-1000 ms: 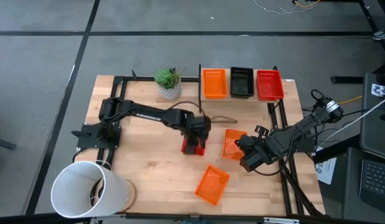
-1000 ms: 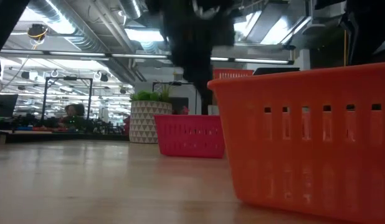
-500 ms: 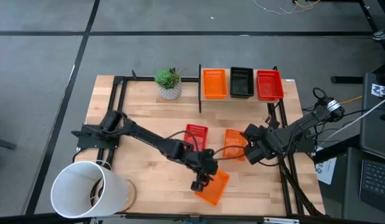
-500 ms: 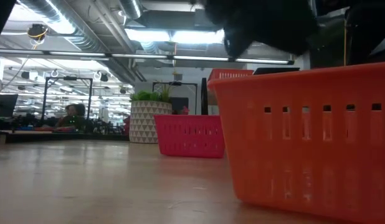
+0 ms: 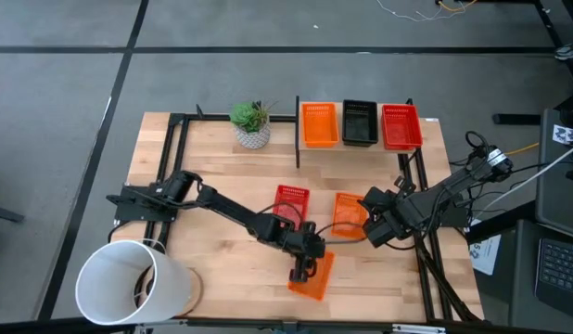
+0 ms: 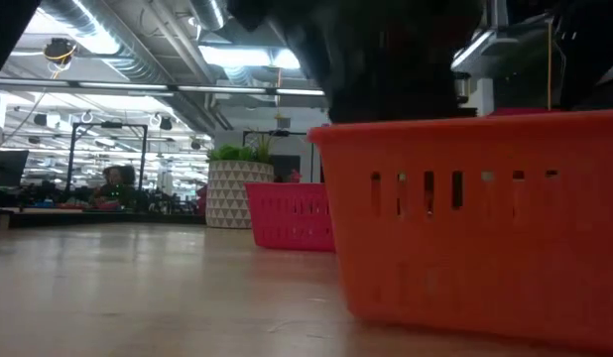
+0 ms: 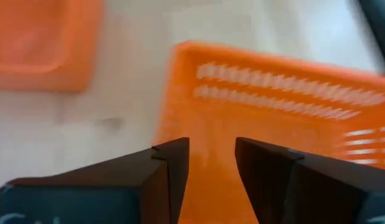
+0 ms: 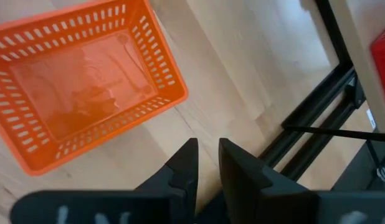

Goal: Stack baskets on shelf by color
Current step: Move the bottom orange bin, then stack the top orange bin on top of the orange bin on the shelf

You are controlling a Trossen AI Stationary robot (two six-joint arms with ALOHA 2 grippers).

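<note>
This is a robotics lab or open workshop hall, not a home. The low view looks past the light wooden bench (image 6: 138,288) into a wide industrial room: bare silver ventilation ducts (image 6: 138,45) and long strip lights (image 6: 242,58) run under an unfinished ceiling, with black metal frames (image 6: 108,149) and cluttered work desks far behind, where a seated person (image 6: 112,181) shows. From above, the bench stands on grey concrete with dark seams. Loose cables (image 5: 426,11) trail across the floor, and an open black laptop (image 5: 557,264) sits beside the bench's right edge. Two dark jointed robot arms (image 5: 231,211) are mounted on black rails.
</note>
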